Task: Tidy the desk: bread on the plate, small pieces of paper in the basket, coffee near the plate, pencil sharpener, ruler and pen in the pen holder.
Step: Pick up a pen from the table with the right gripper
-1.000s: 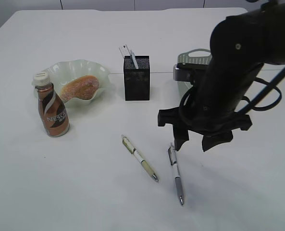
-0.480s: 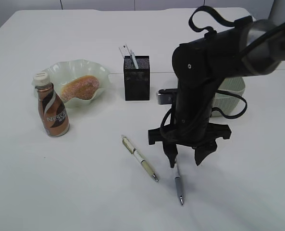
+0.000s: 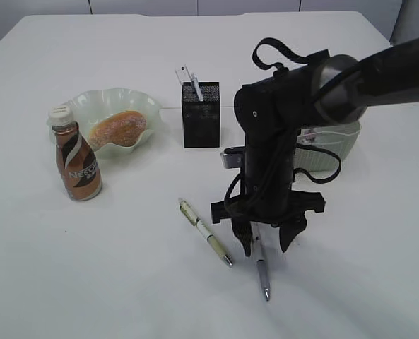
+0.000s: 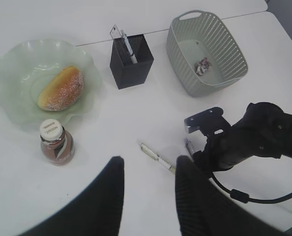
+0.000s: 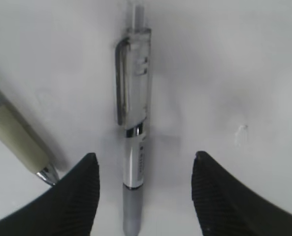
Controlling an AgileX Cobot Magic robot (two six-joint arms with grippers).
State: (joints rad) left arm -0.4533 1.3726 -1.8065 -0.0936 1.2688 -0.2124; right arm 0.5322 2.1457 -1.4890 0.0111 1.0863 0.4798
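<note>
My right gripper (image 3: 267,246) hangs open just above the desk (image 3: 124,282), its jaws straddling a clear silver-tipped pen (image 5: 134,123) without touching it. A beige pen (image 3: 205,232) lies to its left. The black pen holder (image 3: 201,116) holds the ruler (image 3: 181,73) and another pen. The bread (image 3: 117,129) lies on the green plate (image 3: 149,106), with the coffee (image 3: 77,159) beside it. Small pieces of paper (image 4: 202,65) sit in the basket (image 4: 207,54). My left gripper (image 4: 149,164) is open and empty, high above the desk. The pencil sharpener is out of view.
The right arm (image 3: 280,127) hides part of the basket (image 3: 336,148) in the exterior view. A cable (image 4: 234,194) trails from the right wrist. The desk's far edge runs behind the holder and basket.
The right arm swung left from in front of the basket and lowered over the clear pen, which now lies between its open jaws. Nothing else moved.
</note>
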